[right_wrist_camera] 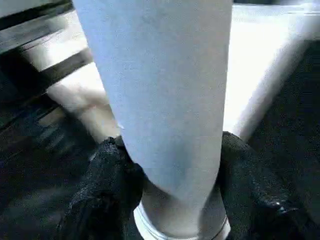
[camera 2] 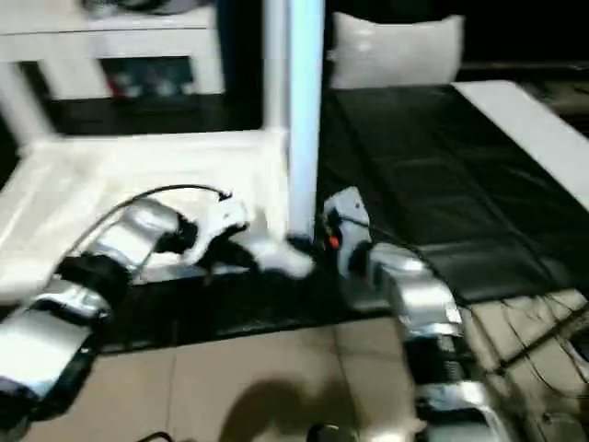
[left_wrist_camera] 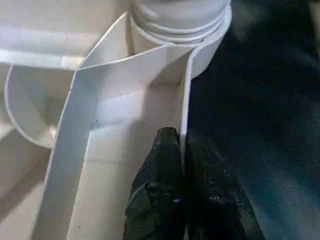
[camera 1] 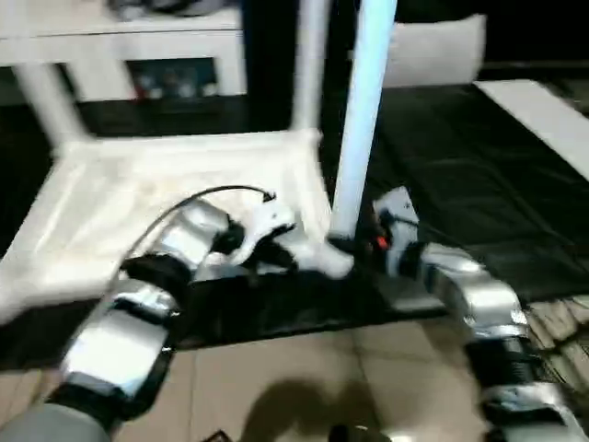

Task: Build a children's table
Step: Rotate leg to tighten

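Hands work the table top's point(camera 1: 175, 198) near corner: left hand point(left_wrist_camera: 182, 150) pinches its rim, right hand point(right_wrist_camera: 170, 165) clamps the upright leg point(camera 1: 361, 120).

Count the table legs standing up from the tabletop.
3: one at the far left corner, one at the far right corner, one nearest, at the near right corner. Others may be hidden.

The table top point(camera 1: 138, 198) is seen in plain white, its ribs point(left_wrist_camera: 125, 70) in the same white. The upright leg point(camera 1: 363, 110) is seen in white with a pale bluish cast, and the farther leg point(camera 1: 311, 64) in white. The mat point(camera 1: 460, 175) beneath is shown in black. The forearms point(camera 1: 120, 341) are finished in silver with black bands. Black is seen on the fingers point(left_wrist_camera: 160, 200) of the left pincer point(left_wrist_camera: 181, 150) and the right pincer point(right_wrist_camera: 172, 155). The floor point(camera 1: 304, 378) is tiled in beige.
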Robot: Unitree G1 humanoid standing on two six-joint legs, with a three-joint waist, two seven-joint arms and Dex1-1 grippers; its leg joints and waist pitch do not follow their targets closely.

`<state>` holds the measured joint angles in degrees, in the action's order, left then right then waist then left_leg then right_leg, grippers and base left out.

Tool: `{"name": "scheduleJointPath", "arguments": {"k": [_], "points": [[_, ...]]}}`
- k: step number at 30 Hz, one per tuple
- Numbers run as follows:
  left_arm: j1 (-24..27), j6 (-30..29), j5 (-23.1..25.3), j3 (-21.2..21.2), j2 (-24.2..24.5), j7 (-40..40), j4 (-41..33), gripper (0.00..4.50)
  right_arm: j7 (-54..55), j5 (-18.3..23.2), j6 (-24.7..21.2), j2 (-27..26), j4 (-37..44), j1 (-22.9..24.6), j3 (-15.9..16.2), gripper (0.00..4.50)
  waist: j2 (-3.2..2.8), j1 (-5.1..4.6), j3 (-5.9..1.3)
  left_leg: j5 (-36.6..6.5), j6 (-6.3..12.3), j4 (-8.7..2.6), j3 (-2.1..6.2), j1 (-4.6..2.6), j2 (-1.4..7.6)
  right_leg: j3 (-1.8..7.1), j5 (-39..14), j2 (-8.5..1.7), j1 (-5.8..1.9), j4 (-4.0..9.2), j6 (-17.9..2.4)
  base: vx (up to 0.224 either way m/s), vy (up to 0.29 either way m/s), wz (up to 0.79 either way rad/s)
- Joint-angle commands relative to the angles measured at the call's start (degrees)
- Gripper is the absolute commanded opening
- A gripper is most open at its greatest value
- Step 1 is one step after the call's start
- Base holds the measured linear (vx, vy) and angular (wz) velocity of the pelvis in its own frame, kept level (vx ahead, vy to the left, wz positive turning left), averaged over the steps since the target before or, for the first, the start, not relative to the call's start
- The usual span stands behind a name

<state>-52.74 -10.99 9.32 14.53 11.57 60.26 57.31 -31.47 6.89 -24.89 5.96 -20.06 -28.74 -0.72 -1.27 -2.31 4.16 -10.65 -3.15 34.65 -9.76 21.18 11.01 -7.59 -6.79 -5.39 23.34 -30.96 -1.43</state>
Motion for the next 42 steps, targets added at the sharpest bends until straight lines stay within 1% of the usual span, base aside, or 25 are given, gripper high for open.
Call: {"name": "scheduleJointPath", "arguments": {"k": [1, 2, 3, 4, 5, 6, 8, 9, 12, 16, 17, 18, 20, 22, 24, 26, 28, 31, 32, 34, 35, 36, 38, 40, 42], "points": [[-3.60, -1.08, -4.21, -3.90, -5.40, -8.44, -1.99, 0.00, 5.63, 1.00, -0.37, -6.99, -2.61, -1.71, 4.23, 2.03, 0.23, -0.59, -4.14, -18.57, 1.84, -3.94, 1.32, -0.63, 1.18, 1.13, -33.21, -3.39, -3.01, 5.26, -5.10, 0.000, 0.000, 0.00], [-3.75, -1.30, -4.45, -4.52, -5.93, -10.12, -1.98, 0.00, 8.05, 0.48, 0.28, -8.09, -3.46, -2.06, 3.65, 2.03, 0.23, -0.79, -4.17, -18.62, 2.18, -3.93, 1.24, -0.77, 1.13, 1.23, -32.56, -3.31, -2.91, 5.29, -5.51, 0.000, 0.000, 0.00], [-3.82, -1.41, -4.56, -4.83, -6.20, -11.02, -1.99, 0.00, 9.46, 0.12, 0.67, -8.70, -3.91, -2.25, 3.31, 2.03, 0.26, -1.15, -4.26, -17.66, 3.30, -3.97, 1.12, -0.41, 1.10, 1.58, -30.04, -3.31, -3.14, 4.91, -6.69, 0.000, 0.000, 0.00], [-4.10, -1.04, -4.88, -5.53, -6.78, -13.07, -1.53, 0.00, 10.49, 1.17, 1.82, -10.19, -4.98, -2.85, 2.14, 2.03, -0.04, -1.16, -4.41, -17.07, 3.67, -3.94, 1.06, -0.43, 1.07, 1.74, -28.74, -3.35, -3.18, 4.77, -7.22, 0.000, 0.000, 0.00], [-4.10, -1.04, -4.88, -5.53, -6.78, -13.07, -1.53, 0.00, 10.49, 1.17, 1.82, -10.19, -4.98, -2.85, 2.14, 2.37, -0.04, -1.16, -4.41, -17.07, 3.67, -3.94, 1.06, -0.43, 1.07, 1.74, -28.74, -3.35, -3.18, 4.77, -7.22, 0.000, 0.000, 0.00], [-4.45, -0.63, -5.15, -6.90, -7.95, -17.94, -0.96, 0.00, 14.28, 1.34, 4.92, -13.24, -7.38, -4.07, -0.28, 2.57, 0.07, -1.23, -4.73, -14.98, 4.62, -3.86, 0.75, -0.34, 1.20, 2.29, -23.99, -3.37, -3.14, 4.17, -9.25, 0.000, 0.000, 0.00], [-4.21, -0.73, -4.63, -6.80, -8.05, -18.84, -1.04, 0.00, 15.87, 1.06, 6.69, -13.94, -8.81, -4.57, -1.27, 2.71, 0.06, -1.09, -4.87, -13.15, 5.39, -3.93, 0.71, -0.19, 1.29, 2.50, -20.37, -3.32, -3.40, 3.57, -10.96, 0.000, 0.000, 0.00], [-4.04, -0.49, -4.24, -6.59, -7.92, -19.01, -1.09, 0.00, 16.20, 0.89, 7.21, -13.87, -9.23, -4.68, -1.39, 2.83, 0.16, -1.09, -4.98, -11.50, 6.00, -3.93, 0.76, 0.22, 1.25, 2.55, -18.30, -3.25, -3.81, 3.05, -11.62, 0.000, 0.000, 0.00], [-3.46, -0.51, -3.39, -6.16, -7.72, -18.79, -1.73, 0.00, 16.95, 0.37, 7.71, -13.97, -9.31, -4.73, -1.81, 3.14, 0.02, -0.89, -5.21, -8.60, 7.55, -3.72, 0.62, 0.13, 1.30, 2.81, -14.48, -3.33, -4.03, 2.46, -12.87, 0.000, 0.000, 0.00], [-1.04, 3.51, -3.22, -5.11, -6.45, -14.37, -3.27, 0.00, 11.63, -2.88, 12.37, -8.72, -5.83, -2.29, 1.63, 3.37, -0.10, -0.37, -5.75, -2.35, 10.62, -3.31, 0.68, 0.31, 1.48, 2.93, -5.83, -3.18, -4.17, 1.16, -15.03, 0.000, 0.000, 0.00], [-1.04, 3.51, -3.22, -5.11, -6.45, -14.37, -3.27, 0.00, 11.63, -2.88, 12.37, -8.72, -5.83, -2.29, 1.63, 3.56, -0.10, -0.37, -5.75, -2.35, 10.62, -3.31, 0.68, 0.31, 1.48, 2.93, -5.83, -3.18, -4.17, 1.16, -15.03, 0.000, 0.000, 0.00], [-0.16, 4.56, -3.16, -4.47, -5.67, -12.19, -3.56, 0.00, 8.77, -2.57, 12.88, -6.58, -3.64, -0.44, 1.34, 3.56, -0.08, -0.26, -5.85, -0.99, 12.33, -3.08, 0.57, 0.48, 1.52, 3.06, -3.61, -3.25, -4.21, 0.83, -15.83, 0.000, 0.000, 0.00], [0.89, 6.15, -3.16, -3.48, -4.38, -9.01, -3.89, 0.00, 4.19, -0.94, 13.98, -3.60, -0.78, 1.72, 0.63, 3.73, 0.07, 0.21, -5.73, -1.40, 13.35, -3.05, 0.49, 0.43, 1.70, 3.09, -3.88, -3.30, -4.12, 0.80, -15.90, 0.000, 0.000, 0.00], [1.10, 6.28, -3.17, -3.34, -4.11, -8.50, -3.89, 0.00, 3.26, -0.69, 14.18, -2.83, -0.16, 2.21, 0.60, 3.91, 0.16, 0.30, -5.43, -4.43, 12.13, -3.18, 0.39, 0.41, 1.70, 3.10, -8.50, -3.29, -3.96, 1.36, -15.32, 0.000, 0.000, 0.00], [2.17, 10.24, -3.25, -1.96, -1.80, -1.93, -3.95, 0.00, -3.97, 1.17, 14.10, 3.21, 3.18, 4.54, 0.07, 4.06, 0.20, 0.92, -5.05, -9.09, 10.03, -3.36, 0.21, 0.13, 1.58, 3.14, -15.45, -3.15, -4.00, 2.49, -13.10, 0.000, 0.000, 0.00], [2.55, 11.68, -3.07, -1.26, -0.67, 1.31, -4.08, 0.00, -8.56, 2.63, 14.87, 6.20, 4.24, 5.65, 0.32, 4.10, 0.26, 1.14, -4.96, -10.41, 9.09, -3.41, 0.17, 0.17, 1.55, 3.18, -17.82, -3.12, -3.86, 2.62, -12.28, 0.000, 0.000, 0.00], [2.94, 12.35, -2.97, -0.51, 0.38, 4.44, -4.50, 0.00, -13.64, 3.83, 15.67, 8.92, 5.09, 6.76, 0.67, 4.46, 0.32, 1.68, -4.88, -12.27, 7.86, -3.48, 0.17, -0.13, 1.57, 3.10, -20.92, -3.06, -3.58, 3.03, -11.05, 0.000, 0.000, 0.00], [3.62, 14.24, -2.56, 1.23, 2.10, 9.48, -5.11, 0.00, -21.63, 5.87, 14.39, 12.74, 6.55, 8.16, 1.43, 4.46, 0.01, 2.28, -4.99, -13.09, 7.24, -3.49, 0.22, -0.34, 1.58, 3.00, -23.15, -3.11, -3.50, 3.31, -10.24, 0.000, 0.000, 0.00], [4.01, 16.32, -1.68, 2.89, 3.53, 12.67, -5.12, 0.00, -27.07, 6.82, 13.13, 15.34, 6.93, 8.62, 2.67, 4.46, 0.23, 2.86, -4.77, -13.88, 6.94, -3.63, 0.14, -0.67, 1.77, 3.01, -24.26, -2.93, -3.12, 3.64, -9.94, 0.000, 0.000, 0.00], [4.17, 17.57, -1.27, 3.61, 4.14, 14.06, -5.10, 0.00, -29.31, 7.22, 12.72, 16.33, 6.94, 8.64, 3.28, 4.46, 0.10, 3.07, -4.49, -15.62, 6.13, -3.81, 0.24, -0.77, 1.93, 2.84, -26.81, -2.97, -3.09, 3.79, -9.26, 0.000, 0.000, 0.00], [4.27, 18.56, -1.06, 4.22, 4.69, 15.62, -5.18, 0.00, -31.22, 7.68, 12.63, 17.22, 6.79, 8.48, 3.82, 4.46, 0.51, 3.08, -4.53, -16.16, 5.89, -3.83, 0.27, -0.81, 1.94, 2.77, -27.96, -2.99, -3.14, 3.92, -8.76, 0.000, 0.000, 0.00], [4.34, 19.28, -0.92, 4.64, 5.09, 16.84, -5.25, 0.00, -32.60, 8.04, 12.64, 17.86, 6.67, 8.34, 4.22, 4.46, 0.31, 3.25, -4.45, -16.75, 5.20, -3.88, 0.35, -0.95, 1.99, 2.77, -29.58, -3.14, -3.03, 3.99, -8.12, 0.000, 0.000, 0.00], [4.32, 20.80, -0.52, 5.48, 5.86, 19.13, -5.22, 0.00, -35.93, 8.84, 12.16, 19.25, 5.51, 7.26, 5.01, 4.46, 0.51, 3.46, -4.39, -17.42, 4.70, -3.94, 0.47, -1.00, 2.01, 2.69, -31.25, -3.26, -3.03, 4.21, -7.47, 0.000, 0.000, 0.00], [4.35, 22.13, -0.29, 6.47, 6.63, 21.77, -5.50, 0.00, -39.35, 9.21, 11.92, 20.22, 3.82, 5.72, 5.87, 4.28, 0.55, 3.99, -4.61, -16.74, 4.58, -3.85, 0.45, -1.22, 2.06, 2.72, -30.75, -3.47, -3.01, 4.09, -7.72, 0.000, 0.000, 0.00], [4.44, 23.51, -0.17, 7.78, 7.56, 25.07, -6.04, 0.00, -43.55, 9.24, 11.45, 21.32, 2.12, 3.94, 7.37, 4.08, 0.61, 4.11, -4.58, -16.04, 4.65, -3.98, 0.45, -0.96, 2.16, 2.76, -29.74, -3.39, -3.11, 3.86, -7.99, 0.000, 0.000, 0.00]]}}
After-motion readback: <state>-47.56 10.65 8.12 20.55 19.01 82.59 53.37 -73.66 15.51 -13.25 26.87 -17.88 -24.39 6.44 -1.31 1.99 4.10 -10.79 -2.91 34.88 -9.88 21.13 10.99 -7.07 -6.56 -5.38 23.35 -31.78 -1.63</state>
